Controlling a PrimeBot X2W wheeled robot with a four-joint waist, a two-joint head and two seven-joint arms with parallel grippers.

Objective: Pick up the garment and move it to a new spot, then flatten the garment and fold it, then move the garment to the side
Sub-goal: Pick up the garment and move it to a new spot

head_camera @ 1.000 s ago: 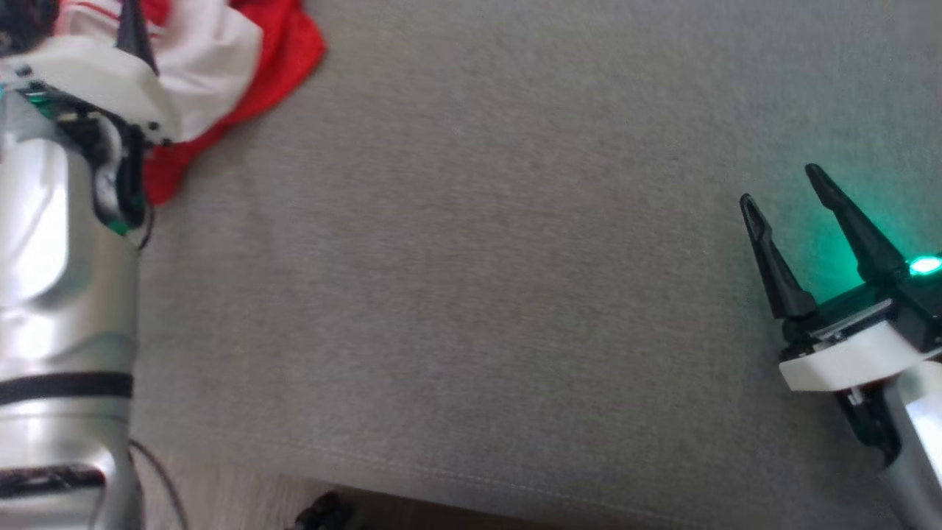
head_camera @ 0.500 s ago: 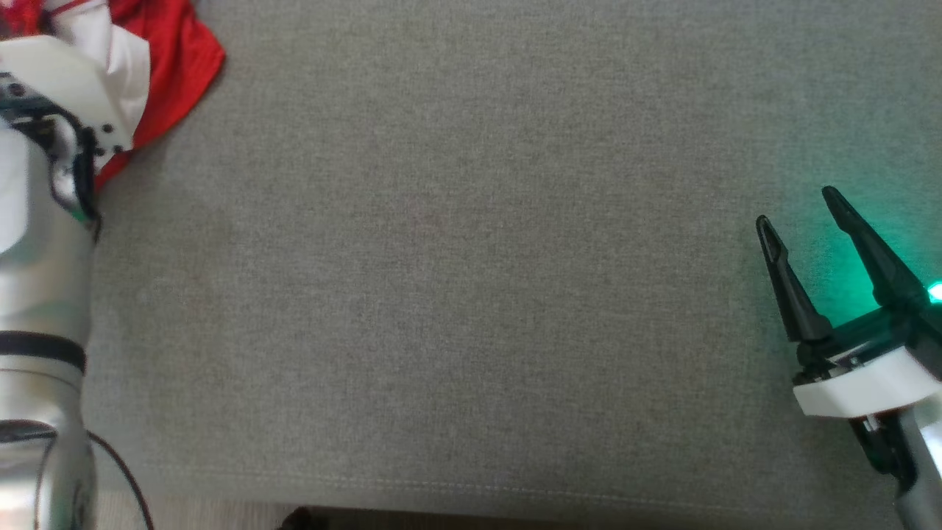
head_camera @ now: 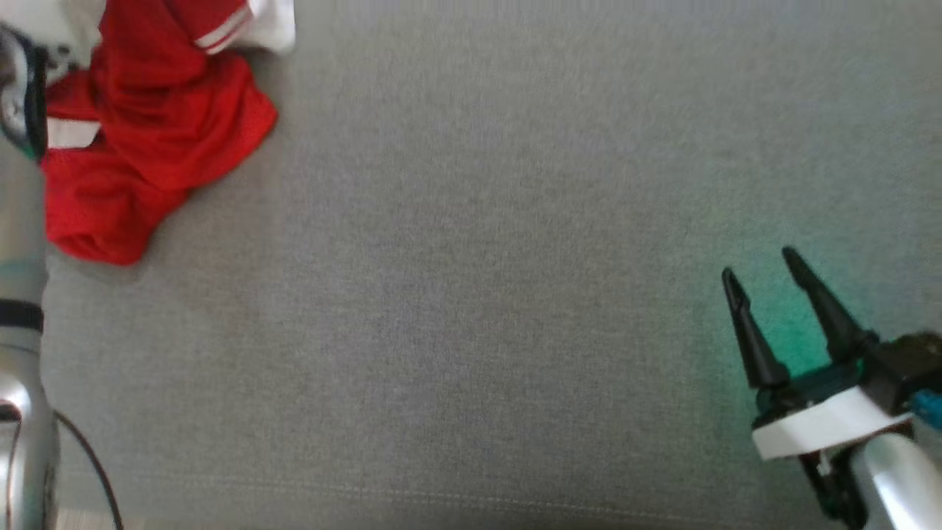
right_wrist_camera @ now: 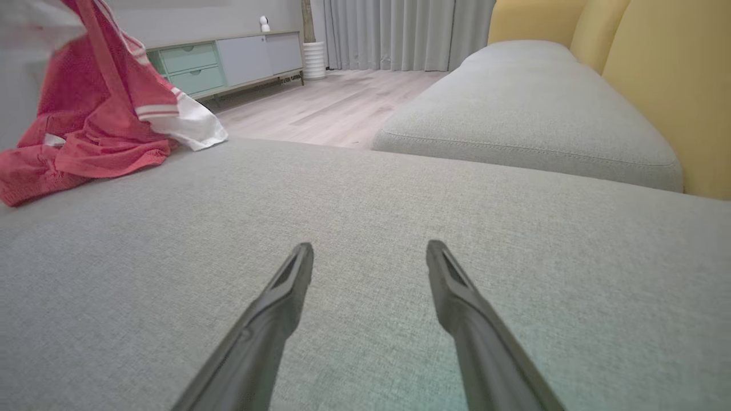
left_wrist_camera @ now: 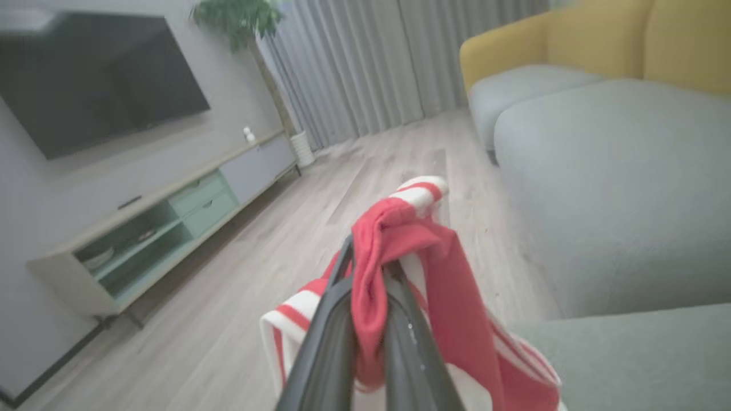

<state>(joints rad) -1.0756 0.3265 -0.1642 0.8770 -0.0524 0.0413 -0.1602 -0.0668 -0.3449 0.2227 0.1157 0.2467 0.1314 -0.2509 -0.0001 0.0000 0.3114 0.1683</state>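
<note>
Grey sofa seat (head_camera: 471, 221) under both arms. Left end effector (left_wrist_camera: 368, 257) pinches the red-white garment (left_wrist_camera: 457, 297); cloth hangs from it, with the lower part bunched on the seat's left end. Right end effector (head_camera: 760, 266) is spread, holding nothing, low over the seat and well apart from the garment. TV cabinet (left_wrist_camera: 171, 217), curtains (left_wrist_camera: 371, 63) and wood floor (left_wrist_camera: 354, 188) lie beyond.

A grey fabric sofa seat (head_camera: 471, 294), a stitched seam (head_camera: 441, 495) running along its near edge, carries a crumpled red-and-white garment (head_camera: 147, 154); the garment's lower folds rest on the cloth near the seat's left edge, its upper part raised.
</note>
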